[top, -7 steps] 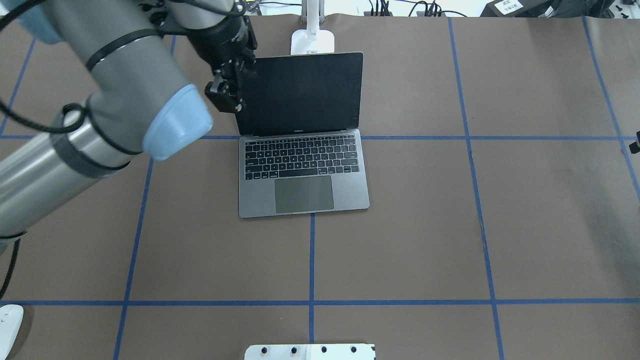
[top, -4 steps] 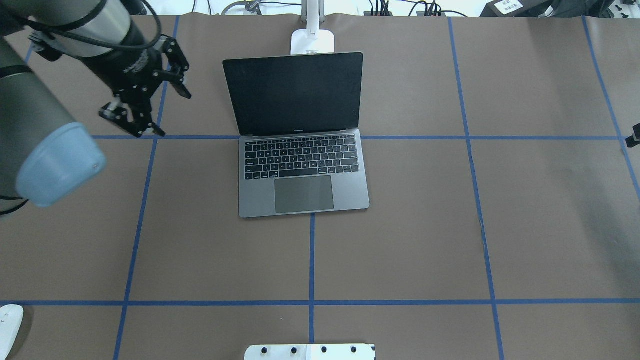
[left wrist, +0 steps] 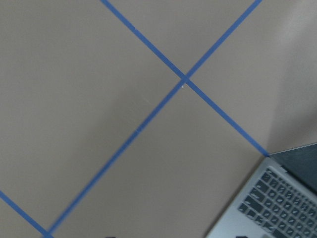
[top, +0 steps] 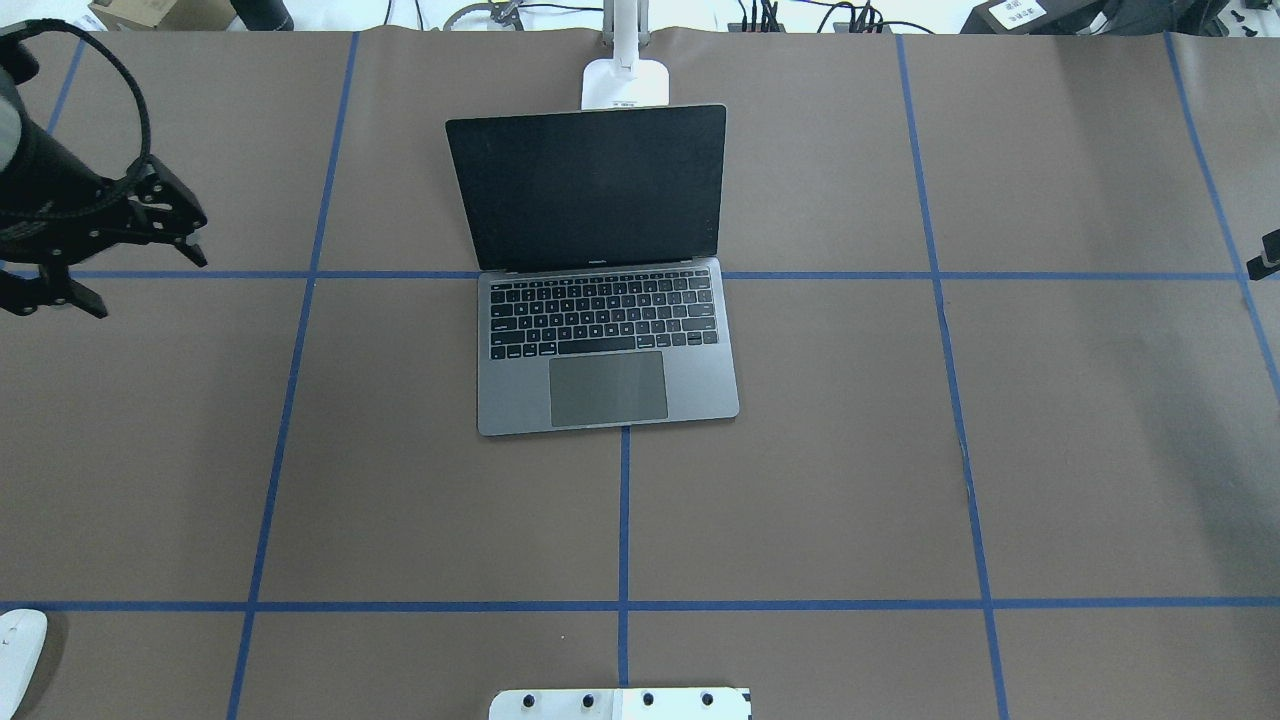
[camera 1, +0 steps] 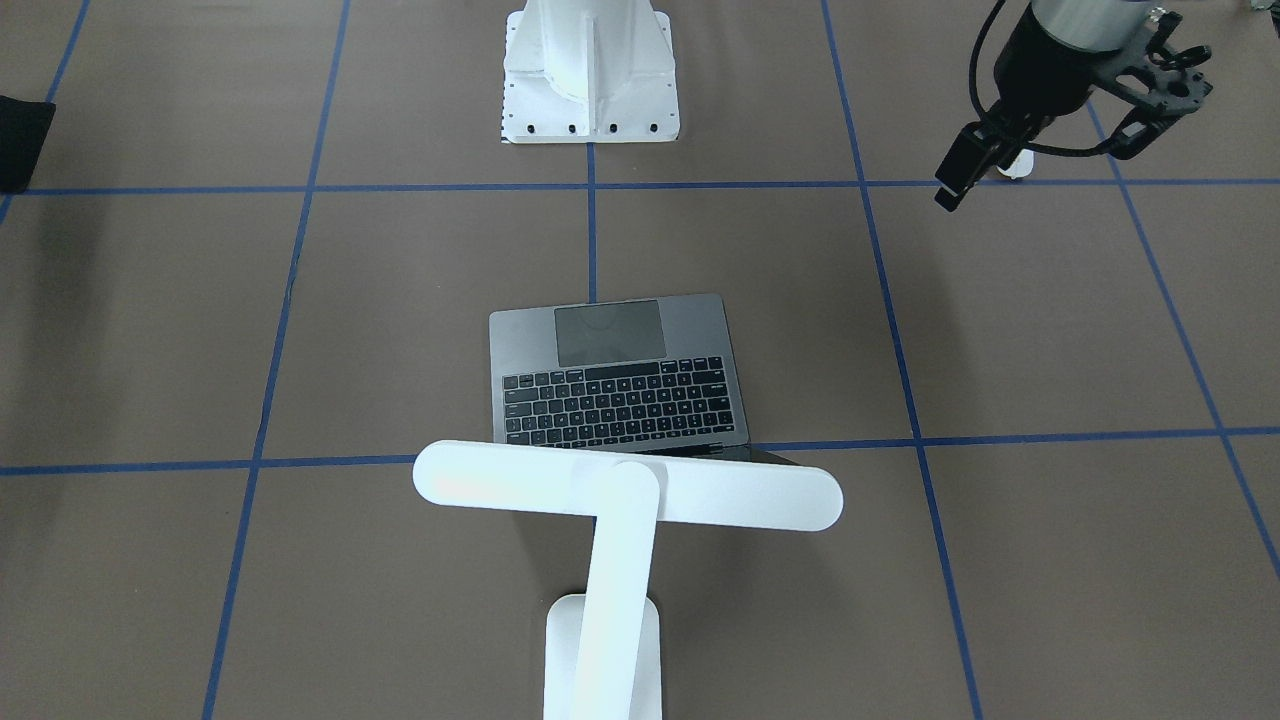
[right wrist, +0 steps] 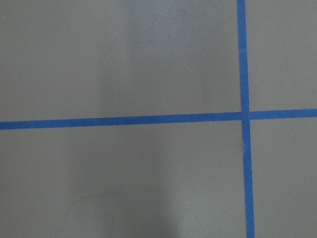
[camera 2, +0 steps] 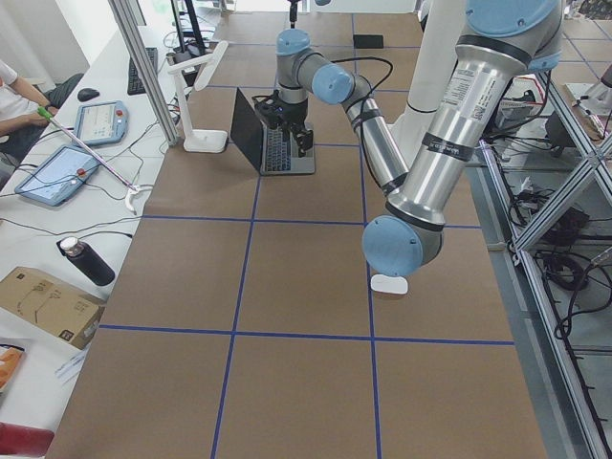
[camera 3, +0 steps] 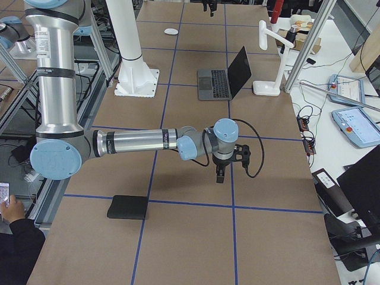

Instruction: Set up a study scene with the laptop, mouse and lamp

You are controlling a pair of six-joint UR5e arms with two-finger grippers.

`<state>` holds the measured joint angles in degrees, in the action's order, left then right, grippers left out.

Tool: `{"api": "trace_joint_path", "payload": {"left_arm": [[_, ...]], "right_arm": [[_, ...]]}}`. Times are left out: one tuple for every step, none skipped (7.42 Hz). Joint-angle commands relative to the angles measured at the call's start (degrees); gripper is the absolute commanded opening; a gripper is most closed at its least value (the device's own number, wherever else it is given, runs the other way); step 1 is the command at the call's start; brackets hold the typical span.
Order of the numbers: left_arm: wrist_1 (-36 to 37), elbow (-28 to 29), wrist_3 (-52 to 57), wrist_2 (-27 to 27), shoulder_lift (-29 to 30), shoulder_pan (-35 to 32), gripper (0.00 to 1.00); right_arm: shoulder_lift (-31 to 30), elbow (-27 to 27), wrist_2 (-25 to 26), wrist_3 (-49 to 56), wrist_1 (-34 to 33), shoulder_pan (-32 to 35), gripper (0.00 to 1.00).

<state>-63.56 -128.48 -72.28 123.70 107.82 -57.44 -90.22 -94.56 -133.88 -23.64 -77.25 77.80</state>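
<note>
The laptop point(top: 605, 340) stands open in the middle of the table, dark screen upright, keys towards the robot; its corner shows in the left wrist view point(left wrist: 277, 208). The lamp point(camera 1: 628, 495) stands just behind the screen, its bar head across above the hinge, its base point(top: 625, 85) at the table's far edge. The mouse point(top: 18, 640) lies at the near left corner of the table. My left gripper point(top: 145, 285) is open and empty, above the table far to the left of the laptop. My right gripper point(camera 3: 222, 169) hovers over the table's right end; it is open and empty.
The white ribbed pedestal point(camera 1: 590, 80) with its bolted plate stands at the near middle edge. A flat black square pad point(camera 3: 127, 206) lies at the right end near the robot. Blue tape lines grid the brown table point(top: 800, 480).
My left gripper has drawn away from the left edge of the laptop screen, far to the left, with its jaws open. The laptop, lamp and mouse have not moved.
</note>
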Motion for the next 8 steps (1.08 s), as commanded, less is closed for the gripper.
{"api": "trace_joint_path", "payload": {"left_arm": [[-0.43,-0.63,25.31,-0.48,-6.54,-6.50,0.92],[-0.43,-0.02,35.35,-0.31,-7.79,-9.50,0.92],[-0.86,1.99,45.28,-0.04,-8.58,-12.49,0.99],[-2.78,5.23,53.39,0.31,-9.55,-16.08,0.99],[-5.93,10.04,59.82,0.40,-9.64,-18.99,0.99],[-10.05,15.75,64.93,1.88,-9.64,-21.63,0.99],[-14.01,21.55,69.68,5.81,-9.73,-24.88,0.99],[-15.53,25.78,74.60,7.94,-9.91,-27.78,0.99]], "right_arm": [[-1.79,-1.41,2.56,0.26,2.43,-0.02,1.00],[-2.84,-1.41,2.66,0.27,4.54,-0.02,1.00],[-3.12,-1.33,2.66,0.27,4.99,-0.02,1.00],[-3.12,-1.33,2.66,0.27,5.00,-0.02,1.00],[-3.12,-1.33,2.66,0.27,5.00,-0.02,1.00],[-3.12,-1.41,2.66,0.27,5.09,-0.02,1.00],[-3.12,-1.33,2.57,0.27,5.00,-0.02,1.00],[-3.21,-1.33,2.48,0.27,5.00,0.07,1.00]]}}
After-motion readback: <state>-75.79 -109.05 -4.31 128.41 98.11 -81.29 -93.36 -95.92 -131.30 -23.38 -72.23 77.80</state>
